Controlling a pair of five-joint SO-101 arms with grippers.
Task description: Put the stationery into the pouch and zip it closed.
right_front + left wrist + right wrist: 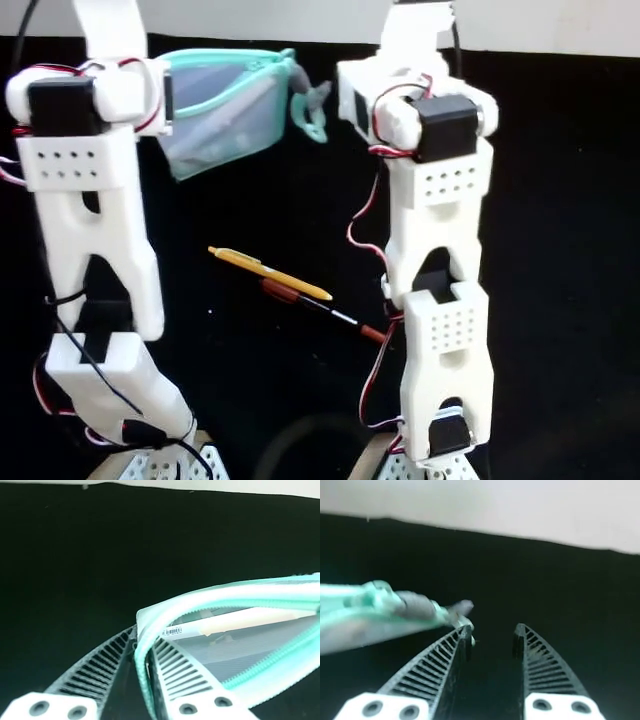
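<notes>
**Left gripper (pixel 142 642) clamps the pouch (pixel 250 652) rim; right gripper (pixel 492 630) gapes beside the zip pull (pixel 415 607).**
High view: yellow pen (pixel 270 272) and red pen (pixel 320 308) on the table (pixel 560 250). Left wrist view: white pen (pixel 250 622) inside.

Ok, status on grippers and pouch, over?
Left gripper shut on pouch rim; pouch unzipped, one white item inside. Right gripper open by the zipper pull. Yellow pen and red pen on the table.

A mint-edged clear pouch (pixel 225 115), yellow pen (pixel 270 272), dark-red pen (pixel 320 308), black table (pixel 560 200).
</notes>
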